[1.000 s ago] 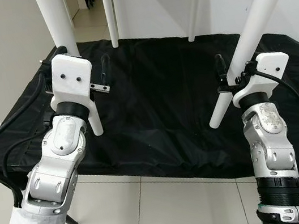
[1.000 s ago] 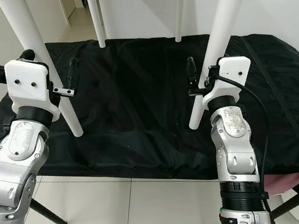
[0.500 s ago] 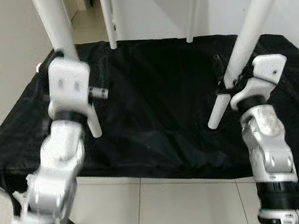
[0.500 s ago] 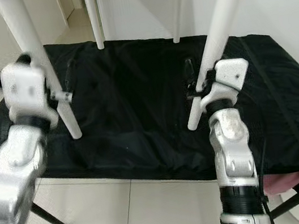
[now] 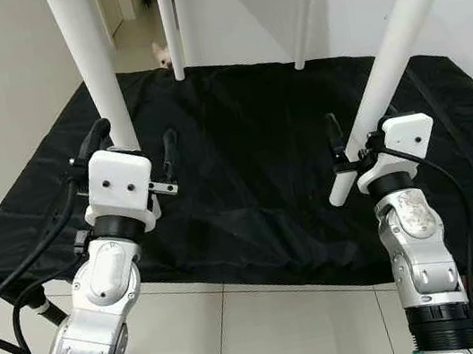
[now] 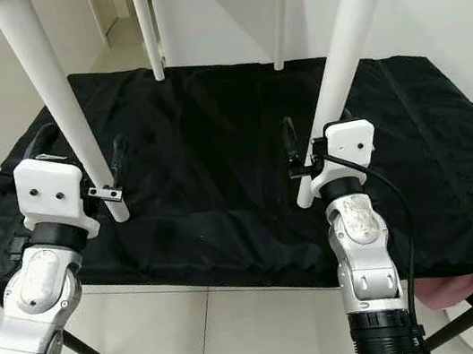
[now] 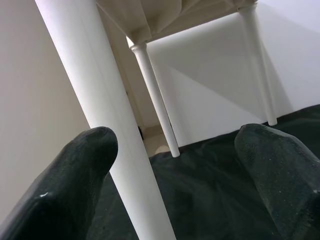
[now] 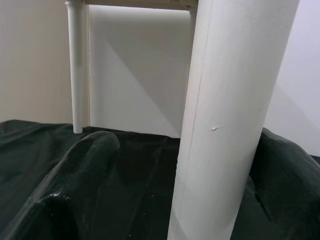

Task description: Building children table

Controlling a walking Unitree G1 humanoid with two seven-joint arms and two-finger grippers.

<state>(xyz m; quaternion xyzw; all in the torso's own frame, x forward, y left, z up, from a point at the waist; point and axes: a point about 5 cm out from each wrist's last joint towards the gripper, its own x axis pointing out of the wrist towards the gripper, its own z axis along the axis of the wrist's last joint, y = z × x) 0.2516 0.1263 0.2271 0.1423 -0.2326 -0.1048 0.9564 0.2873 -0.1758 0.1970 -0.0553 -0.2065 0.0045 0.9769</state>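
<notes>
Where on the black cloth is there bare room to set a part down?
The widest bare patch of the black cloth lies in the middle, between the left gripper and right gripper, back to the two far legs. It is crowded at each near table leg, which stands between open fingers.

You have a plain white table, its near legs (image 5: 98,68) and (image 5: 390,60) white like the far ones, standing on a solid black cloth (image 5: 253,165) with no pattern. Your left gripper (image 5: 136,148) and right gripper (image 5: 351,144) carry black fingers on white housings above silver arms, and the floor tiles (image 5: 272,334) are pale grey-white.
</notes>
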